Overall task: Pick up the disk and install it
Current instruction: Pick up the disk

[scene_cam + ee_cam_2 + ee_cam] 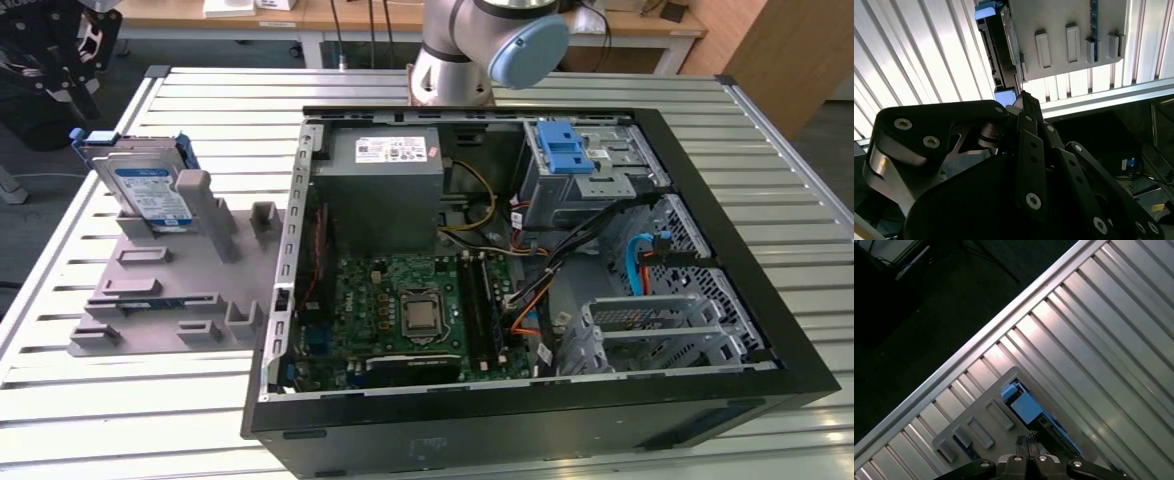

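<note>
Disk (144, 190) sits upper left in the exterior view, standing on edge in a slot of the grey holder plate (160, 290), label face toward the camera, blue rails along its sides. The holder rests on the slatted table (120, 420), just beside the open PC case (534, 425) on the exterior view's left. Gripper (1026, 442) in the first wrist view looks closed, tips together w/ nothing between them (the linkage hides a lot, so not 100% sure), and it hangs over the disk (1021, 405) w/o touching. In the exterior view it's at the very top-left corner, above the drive and apart from it. Handling, my read: rigid metal body, no flex, fairly heavy for its size, so it'd sag in a weak pinch. The flat faces are prob smooth & a bit slippery. It's shock-sensitive inside, so no knocks or drops. The plastic rails are the weak bit & could bend or pop off if squeezed. Best hold is prob across the two broad faces near the free top edge, mid-width, b/c that part stands clear of the holder's posts. The blue-latched drive cage (577, 160) lies upper right inside the case, well apart from the disk
</note>
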Tool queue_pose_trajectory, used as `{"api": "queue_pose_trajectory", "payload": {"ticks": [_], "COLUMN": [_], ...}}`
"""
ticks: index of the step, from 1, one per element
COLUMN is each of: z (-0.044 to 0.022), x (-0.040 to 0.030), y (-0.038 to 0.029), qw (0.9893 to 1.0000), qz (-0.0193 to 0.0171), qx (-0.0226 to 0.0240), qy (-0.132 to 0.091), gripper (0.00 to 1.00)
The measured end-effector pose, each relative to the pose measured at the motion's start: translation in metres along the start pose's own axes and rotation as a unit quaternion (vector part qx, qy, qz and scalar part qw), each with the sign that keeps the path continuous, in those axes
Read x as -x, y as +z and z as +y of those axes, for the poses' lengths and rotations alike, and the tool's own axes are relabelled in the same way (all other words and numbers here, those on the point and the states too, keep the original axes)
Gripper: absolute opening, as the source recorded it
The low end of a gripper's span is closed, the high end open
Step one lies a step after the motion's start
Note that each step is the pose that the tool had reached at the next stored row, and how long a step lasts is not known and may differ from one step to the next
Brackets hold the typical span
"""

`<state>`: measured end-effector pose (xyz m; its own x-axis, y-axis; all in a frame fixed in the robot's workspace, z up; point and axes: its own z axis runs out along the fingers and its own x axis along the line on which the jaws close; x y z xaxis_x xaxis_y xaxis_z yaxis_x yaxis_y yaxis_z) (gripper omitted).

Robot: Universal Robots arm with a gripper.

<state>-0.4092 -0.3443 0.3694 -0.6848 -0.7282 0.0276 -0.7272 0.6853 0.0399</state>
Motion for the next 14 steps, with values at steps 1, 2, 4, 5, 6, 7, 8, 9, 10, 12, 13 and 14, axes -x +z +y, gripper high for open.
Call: {"api": "queue_pose_trajectory", "payload": {"ticks": [1, 2, 4, 5, 6, 7, 8, 9, 10, 12, 13, 14], "z": [0.0000, 0.0000, 0.0000, 0.0000, 0.0000, 0.0000, 0.0000, 0.0000, 0.0000, 0.0000, 0.0000, 0.0000], "x": [0.0000, 0.0000, 0.0000, 0.0000, 0.0000, 0.0000, 0.0000, 0.0000, 0.0000, 0.0000, 0.0000, 0.0000], "y": [0.0000, 0.0000, 0.0000, 0.0000, 0.0000, 0.0000, 0.0000, 0.0000, 0.0000, 0.0001, 0.0001, 0.0001], "qw": [1.0000, 1.0000, 0.9999, 0.9999, 0.9999, 0.9998, 0.9997, 0.9995, 0.9993, 0.9987, 0.9983, 0.9978], "qz": [0.0001, 0.0002, 0.0005, 0.0006, 0.0007, 0.0008, 0.0010, 0.0012, 0.0014, 0.0019, 0.0022, 0.0025], "qx": [-0.0001, -0.0001, -0.0003, -0.0004, -0.0005, -0.0006, -0.0007, -0.0009, -0.0011, -0.0015, -0.0017, -0.0019], "qy": [-0.003, -0.005, -0.011, -0.014, -0.017, -0.021, -0.025, -0.030, -0.036, -0.051, -0.058, -0.066], "gripper": [0.11, 0.11, 0.11, 0.11, 0.11, 0.11, 0.11, 0.11, 0.11, 0.11, 0.11, 0.11]}}
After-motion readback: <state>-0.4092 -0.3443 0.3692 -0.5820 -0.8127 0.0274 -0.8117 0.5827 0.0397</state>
